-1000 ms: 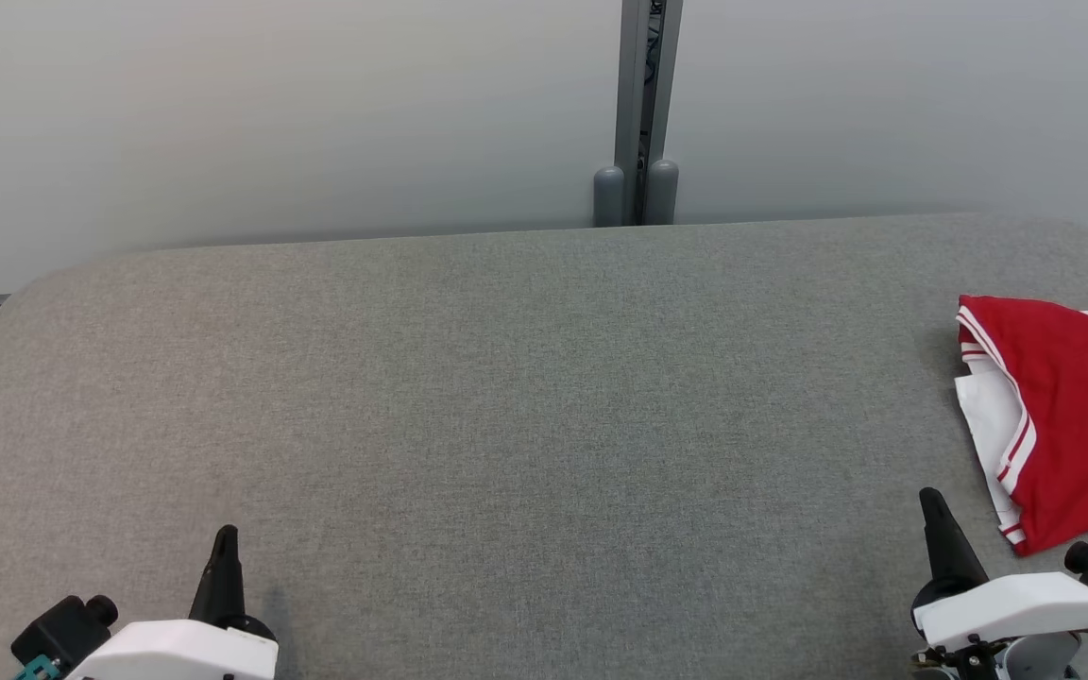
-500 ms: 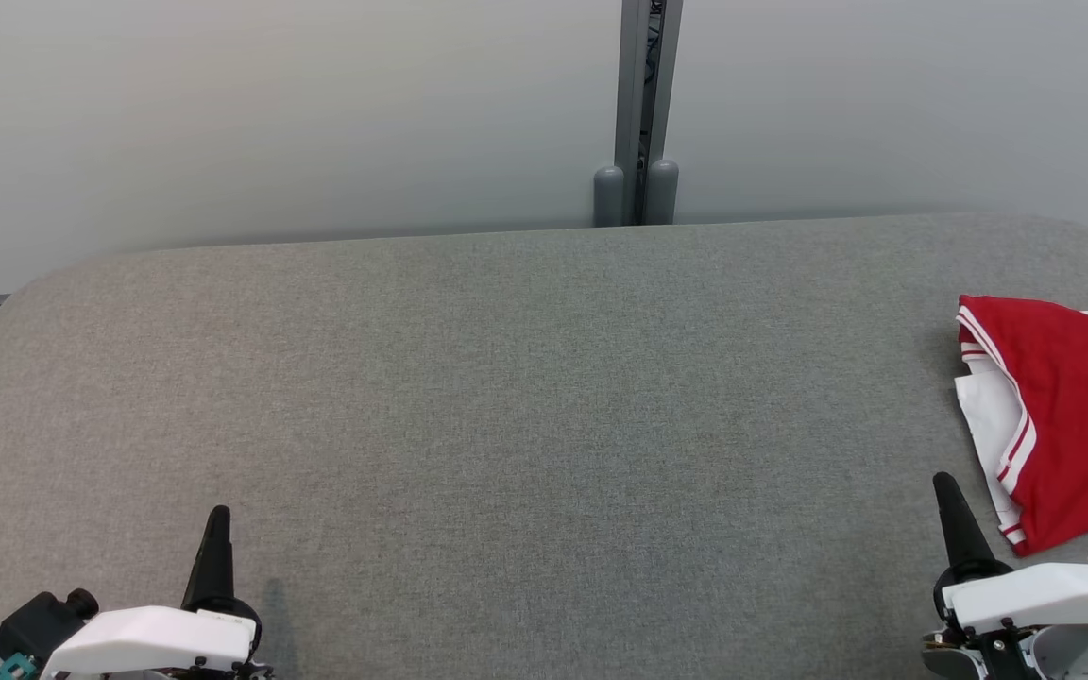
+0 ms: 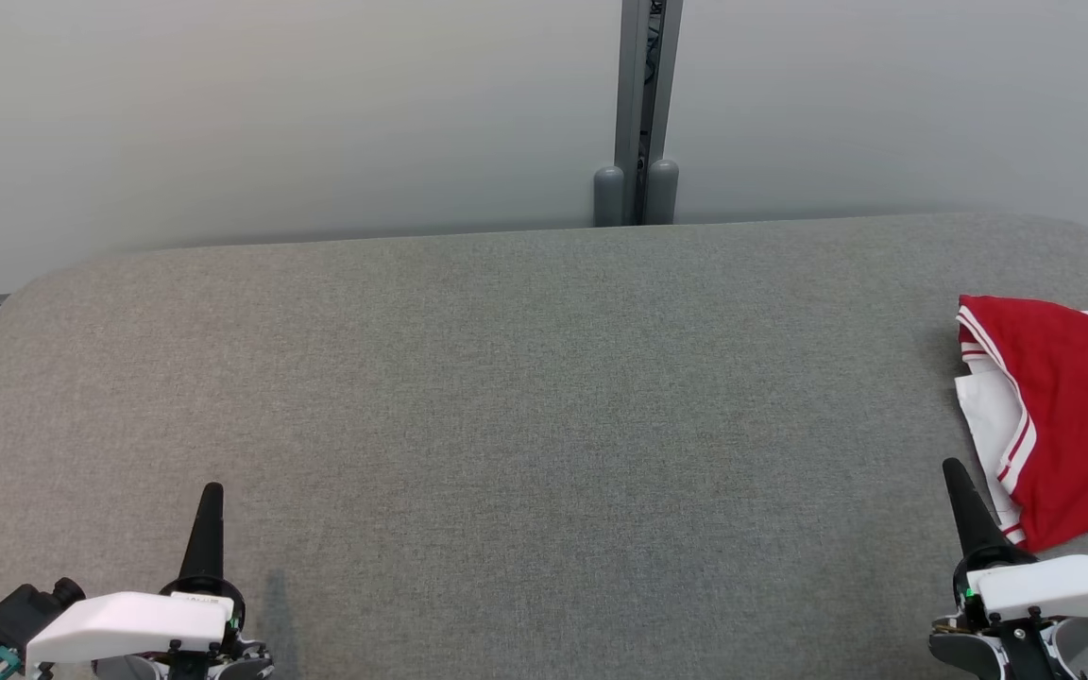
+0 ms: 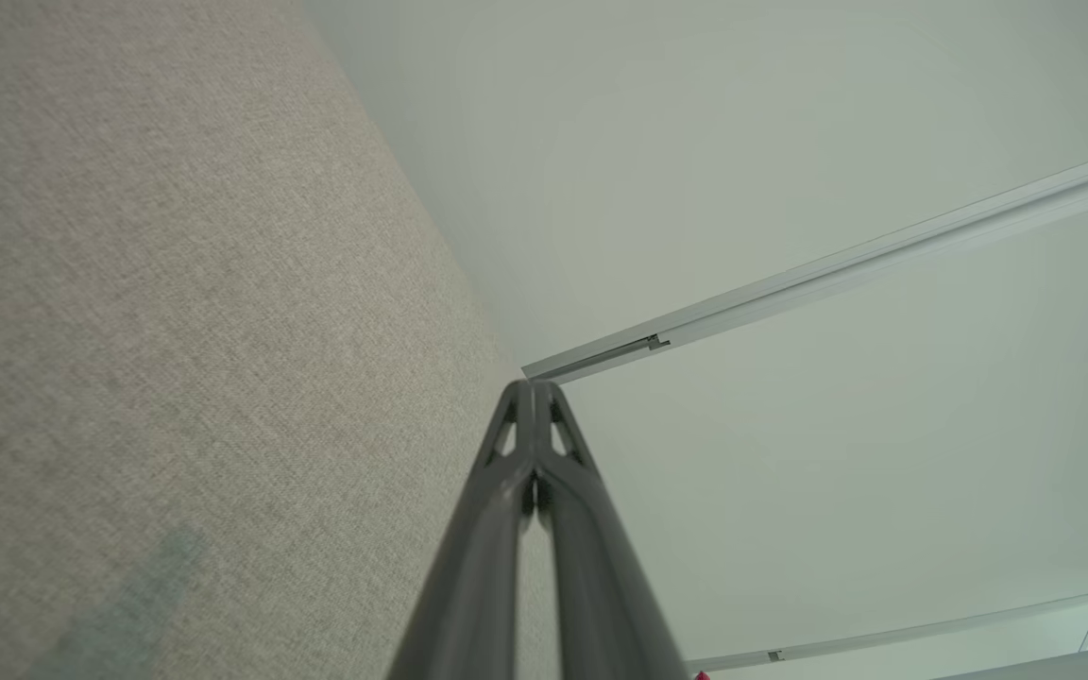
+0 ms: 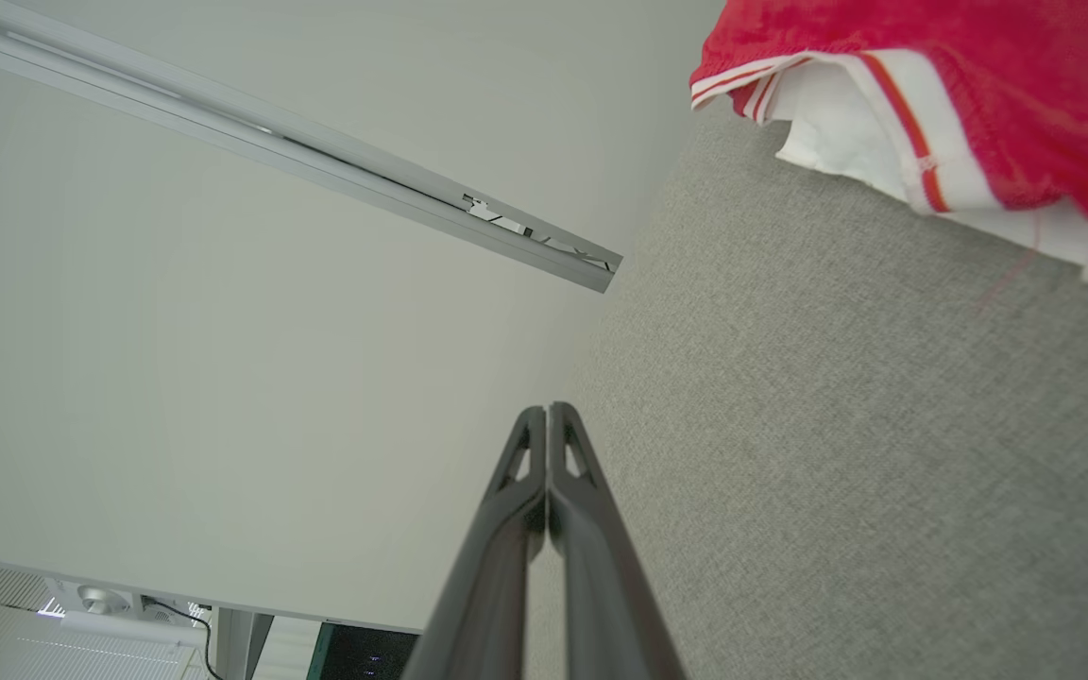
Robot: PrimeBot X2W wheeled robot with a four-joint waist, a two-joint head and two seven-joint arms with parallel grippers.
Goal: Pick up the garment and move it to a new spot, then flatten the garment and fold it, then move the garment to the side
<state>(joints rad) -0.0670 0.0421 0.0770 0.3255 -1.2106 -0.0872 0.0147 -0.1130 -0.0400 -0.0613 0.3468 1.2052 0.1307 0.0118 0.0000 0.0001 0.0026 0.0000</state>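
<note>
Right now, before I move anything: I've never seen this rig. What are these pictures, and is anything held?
The wide picture looks down from the robot's head at a grey padded table. The two dark spikes at its bottom corners are the left hand and right hand, each two long fingers pressed shut. The other two pictures come from wrist cameras looking along those fingers. A red and white garment lies at the table's right edge, near the right hand. Neither hand holds anything.

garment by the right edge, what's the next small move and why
Probably open the right end effector and ease it toward the garment, at its near white hem: it is shut and empty, just short of the cloth, which lies rumpled at the right side of the table.
</note>
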